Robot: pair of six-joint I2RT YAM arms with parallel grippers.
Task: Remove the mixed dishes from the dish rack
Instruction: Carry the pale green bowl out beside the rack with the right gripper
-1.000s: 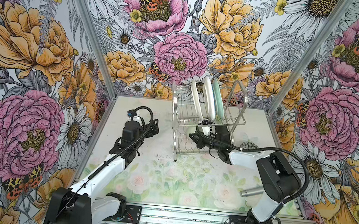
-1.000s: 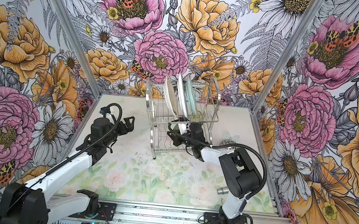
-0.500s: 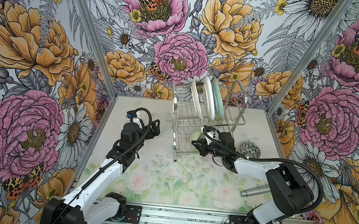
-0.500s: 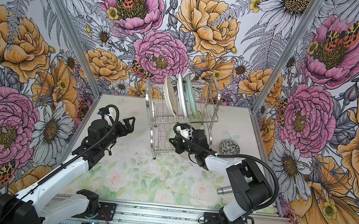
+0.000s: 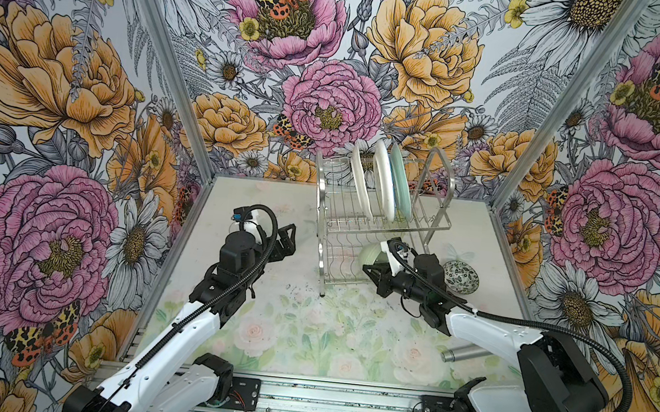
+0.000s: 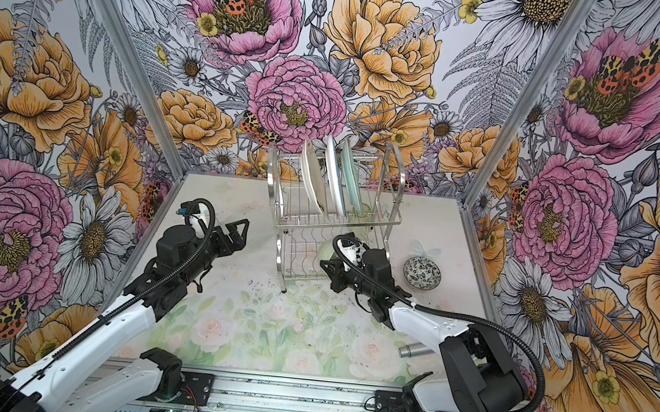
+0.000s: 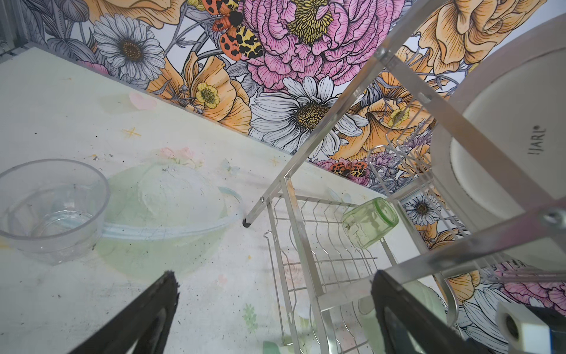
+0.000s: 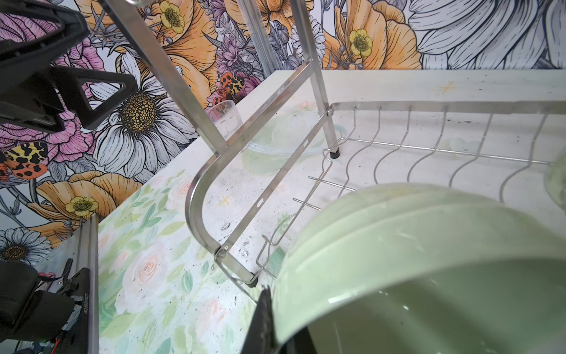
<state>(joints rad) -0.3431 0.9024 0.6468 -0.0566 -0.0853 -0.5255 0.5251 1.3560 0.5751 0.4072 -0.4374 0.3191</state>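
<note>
1. left gripper point(image 5: 285, 239) point(image 6: 235, 234) hovers over the table point(image 5: 285, 336) left of the rack, jaws spread wide, nothing between them; in the left wrist view both fingers point(image 7: 162, 306) frame bare table and the rack's corner
2. clear glass point(image 7: 52, 211) point(image 8: 225, 119) stands upright on the table, left of the rack and apart from it, near the back wall
3. dish rack point(image 5: 323, 198) point(image 6: 275, 193) stands at the back middle of the table, two shelves, arched side frames
4. upper shelf holds three plates on edge in the slots, close together: cream plate point(image 5: 360, 181) point(image 6: 310, 175) leftmost, white plate point(image 5: 383, 183) point(image 6: 333, 178) in the middle, mint green plate point(image 5: 401, 185) point(image 6: 350, 180) rightmost; prints not readable from here
5. green tumbler point(image 7: 370, 222) stands upside down on the lower shelf, towards the back
6. pale green bowl point(image 5: 371, 255) point(image 6: 327, 250) point(image 8: 428, 245) is tipped on edge over the front right part of the lower shelf; cannot tell if it touches the wires
7. right gripper point(image 5: 371, 269) point(image 6: 327, 266) reaches into the lower tier from the front right, jaws pinched tight on the bowl's rim; one finger point(image 8: 264, 312) shows against the outside of the rim
8. speckled bowl point(image 5: 461, 276) point(image 6: 422, 272) sits upright on the table just right of the rack, beside the right arm's wrist
9. grey metal cylinder point(image 5: 467, 352) point(image 6: 415, 352) lies on its side on the table near the front right, partly under the right arm
</note>
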